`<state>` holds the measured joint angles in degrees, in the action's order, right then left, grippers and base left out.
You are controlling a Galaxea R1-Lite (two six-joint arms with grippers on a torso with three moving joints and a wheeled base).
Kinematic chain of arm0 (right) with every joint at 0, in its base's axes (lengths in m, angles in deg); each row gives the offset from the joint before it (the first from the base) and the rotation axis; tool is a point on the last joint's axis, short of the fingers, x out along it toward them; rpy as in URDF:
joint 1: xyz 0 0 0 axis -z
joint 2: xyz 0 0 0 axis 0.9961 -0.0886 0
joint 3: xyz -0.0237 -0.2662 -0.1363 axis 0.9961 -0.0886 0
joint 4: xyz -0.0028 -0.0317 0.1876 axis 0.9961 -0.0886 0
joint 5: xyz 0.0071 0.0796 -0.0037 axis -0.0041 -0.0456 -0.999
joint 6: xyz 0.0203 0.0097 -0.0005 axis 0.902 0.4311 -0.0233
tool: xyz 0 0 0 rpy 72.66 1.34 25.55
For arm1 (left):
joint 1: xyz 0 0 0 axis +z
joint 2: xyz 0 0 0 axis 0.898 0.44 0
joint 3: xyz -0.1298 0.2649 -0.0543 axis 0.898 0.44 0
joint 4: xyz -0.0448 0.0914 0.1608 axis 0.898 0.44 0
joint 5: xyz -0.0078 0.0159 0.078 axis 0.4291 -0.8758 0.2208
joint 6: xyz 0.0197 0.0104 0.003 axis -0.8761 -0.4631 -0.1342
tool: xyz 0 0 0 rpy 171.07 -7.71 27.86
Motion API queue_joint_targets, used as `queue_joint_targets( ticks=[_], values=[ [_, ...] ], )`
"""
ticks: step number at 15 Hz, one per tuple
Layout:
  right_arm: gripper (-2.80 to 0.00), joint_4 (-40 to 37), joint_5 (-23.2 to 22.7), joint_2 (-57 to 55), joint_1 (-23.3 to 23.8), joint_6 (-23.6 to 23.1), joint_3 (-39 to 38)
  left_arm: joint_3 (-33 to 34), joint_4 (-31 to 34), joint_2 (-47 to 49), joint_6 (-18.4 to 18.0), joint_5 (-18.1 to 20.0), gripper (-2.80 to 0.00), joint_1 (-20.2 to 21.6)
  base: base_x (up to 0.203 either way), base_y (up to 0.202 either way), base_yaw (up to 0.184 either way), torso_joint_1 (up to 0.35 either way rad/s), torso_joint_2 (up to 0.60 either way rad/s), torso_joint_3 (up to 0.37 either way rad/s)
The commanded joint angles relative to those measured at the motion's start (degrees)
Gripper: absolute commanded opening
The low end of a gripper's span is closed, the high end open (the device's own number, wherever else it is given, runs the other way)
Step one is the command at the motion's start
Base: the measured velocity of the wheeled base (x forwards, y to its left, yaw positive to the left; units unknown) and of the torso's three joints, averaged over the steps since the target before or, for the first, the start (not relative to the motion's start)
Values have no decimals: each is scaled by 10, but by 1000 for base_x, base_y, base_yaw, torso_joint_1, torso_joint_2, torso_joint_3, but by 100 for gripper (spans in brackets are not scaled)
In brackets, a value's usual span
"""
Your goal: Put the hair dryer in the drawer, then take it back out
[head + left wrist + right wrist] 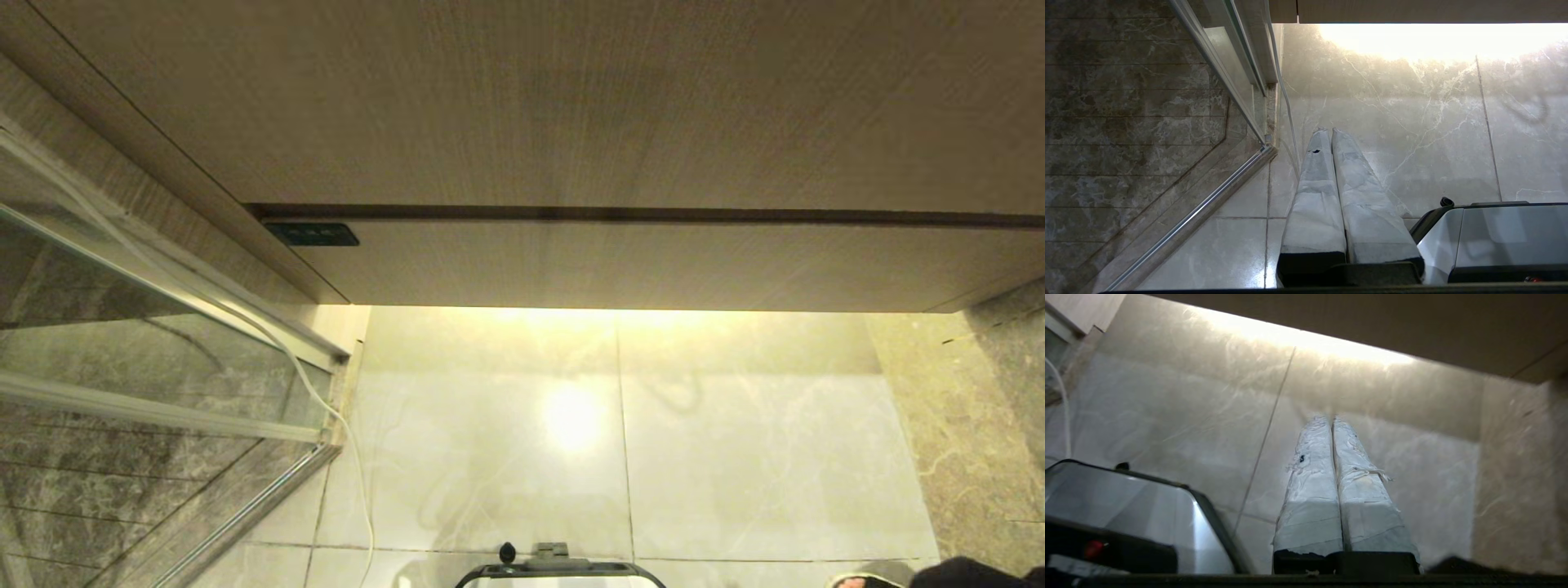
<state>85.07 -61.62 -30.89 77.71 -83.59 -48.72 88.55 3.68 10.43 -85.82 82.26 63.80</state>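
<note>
Head view gave me the wood-grain vanity front (571,106) filling the top, with a dark seam across it and the drawer (653,265) as the lower panel under that seam, fully closed, flush with the cabinet. A small dark label (312,234) sat at the drawer's left end. Under-cabinet light glared on the pale marble floor tiles (735,441). A glass shower partition with metal frame (163,367) stood at my left, and a thin white cord (347,457) hung down beside it to the floor. The robot base (559,572) just showed at the bottom edge, and a dark shoe (963,573) of a person at the bottom right corner.

Hair dryer: I couldn't find it in any view, so I couldn't tell where it was.

Left pincer (1326,130) hung over the floor tiles near the partition's foot, taped fingers (1314,196) pressed together, holding nothing. Right pincer (1331,418) pointed at the floor below the vanity, fingers (1367,506) also closed tight, empty
</note>
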Motion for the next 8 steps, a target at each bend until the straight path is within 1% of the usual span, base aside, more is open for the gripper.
queue_joint_targets(
  ticks=[1,3,8],
  values=[
    [-280,5,9,62,-15,58,-28,1,0,0,0,0,-280,-1,0,0,0,0,0,0],
    [-280,3,10,62,-15,63,-28,0,0,0,0,0,-280,0,0,0,0,0,0,0],
    [-280,3,9,62,-14,57,-28,1,0,0,0,0,-280,0,0,0,0,0,0,0]
  ],
)
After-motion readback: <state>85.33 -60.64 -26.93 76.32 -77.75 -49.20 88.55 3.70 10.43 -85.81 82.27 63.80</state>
